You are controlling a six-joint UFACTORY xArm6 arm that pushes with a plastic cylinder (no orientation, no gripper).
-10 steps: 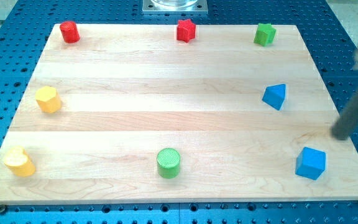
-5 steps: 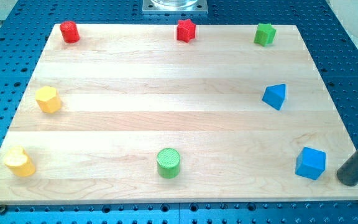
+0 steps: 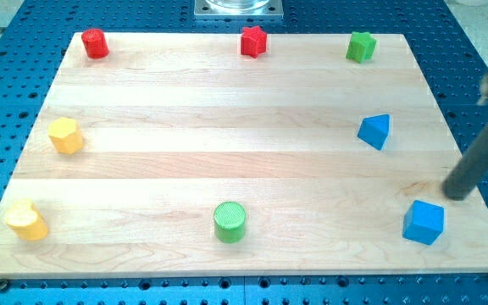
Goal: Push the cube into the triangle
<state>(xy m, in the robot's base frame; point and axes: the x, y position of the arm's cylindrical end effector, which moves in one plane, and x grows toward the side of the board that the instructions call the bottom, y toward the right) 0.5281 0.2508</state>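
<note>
A blue cube (image 3: 423, 222) sits near the board's bottom right corner. A blue triangle (image 3: 375, 131) lies above it, toward the view's right, well apart from the cube. My tip (image 3: 454, 195) rests on the board up and to the right of the cube, with a small gap, and below and right of the triangle. It touches neither block.
The wooden board (image 3: 227, 144) also holds a red cylinder (image 3: 96, 43), a red star (image 3: 252, 41), a green block (image 3: 361, 46), a yellow hexagon (image 3: 65, 135), a yellow heart (image 3: 26, 220) and a green cylinder (image 3: 230, 222). Blue perforated table surrounds the board.
My tip swung from the board's right edge down to the right of the cube, then back up to just above and right of the cube. No block has moved.
</note>
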